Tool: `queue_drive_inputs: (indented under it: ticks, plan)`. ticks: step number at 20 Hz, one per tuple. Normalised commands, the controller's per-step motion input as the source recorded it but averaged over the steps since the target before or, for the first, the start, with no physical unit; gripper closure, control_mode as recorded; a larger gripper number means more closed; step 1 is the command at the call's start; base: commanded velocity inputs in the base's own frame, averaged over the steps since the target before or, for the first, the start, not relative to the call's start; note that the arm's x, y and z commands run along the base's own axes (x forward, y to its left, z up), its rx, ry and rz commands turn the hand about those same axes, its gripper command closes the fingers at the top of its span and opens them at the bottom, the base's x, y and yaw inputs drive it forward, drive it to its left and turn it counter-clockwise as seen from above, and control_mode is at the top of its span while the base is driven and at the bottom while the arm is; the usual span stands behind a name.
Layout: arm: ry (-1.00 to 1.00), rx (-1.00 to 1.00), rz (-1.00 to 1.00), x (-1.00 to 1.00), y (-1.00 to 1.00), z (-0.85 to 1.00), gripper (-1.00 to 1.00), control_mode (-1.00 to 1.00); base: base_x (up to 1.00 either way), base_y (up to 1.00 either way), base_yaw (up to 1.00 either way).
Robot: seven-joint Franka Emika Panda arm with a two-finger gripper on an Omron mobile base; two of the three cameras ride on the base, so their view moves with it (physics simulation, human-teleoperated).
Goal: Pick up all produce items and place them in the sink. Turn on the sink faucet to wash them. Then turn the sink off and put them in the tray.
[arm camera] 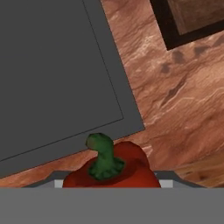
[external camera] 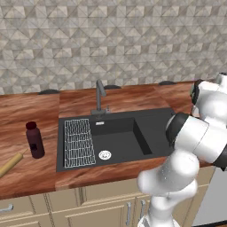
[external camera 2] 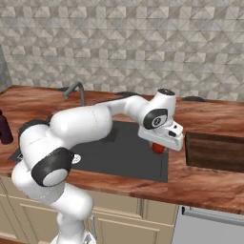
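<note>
A glossy red produce item (external camera 2: 157, 148) with a green stem (arm camera: 104, 158) hangs under the hand, and my gripper (external camera 2: 158, 145) is shut on it. It sits just above the front right corner of the black sink (external camera 2: 119, 157), between the basin and the dark wooden tray (external camera 2: 214, 151). In the hand view the fingertips show on both sides of the fruit (arm camera: 127, 170); the sink's rim (arm camera: 52, 78) lies up and left, and a tray corner (arm camera: 192, 17) sits at the top right. The faucet (external camera: 100, 95) stands behind the basin with no water running.
A white wire rack (external camera: 79, 142) lies in the sink's left part, beside the silver drain (external camera: 104, 154). A dark maroon bottle (external camera: 34, 140) and a tan rolling pin (external camera: 9, 165) rest on the counter left of the sink. My own arm crosses over the basin.
</note>
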Motion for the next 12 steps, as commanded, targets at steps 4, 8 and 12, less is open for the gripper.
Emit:
queue_drive_inputs:
  ticks: [4, 8, 12]
  plan:
    - [0.0, 0.0, 0.07, 0.0, 1.0, 0.0, 1.0, -1.0, 0.0, 0.0, 0.0]
    - [0.0, 0.0, 0.1, 0.0, 1.0, 0.0, 1.0, -1.0, 0.0, 0.0, 0.0]
    - [0.0, 0.0, 0.12, 0.16, 1.0, 0.0, 1.0, -1.0, 0.0, 0.0, 0.0]
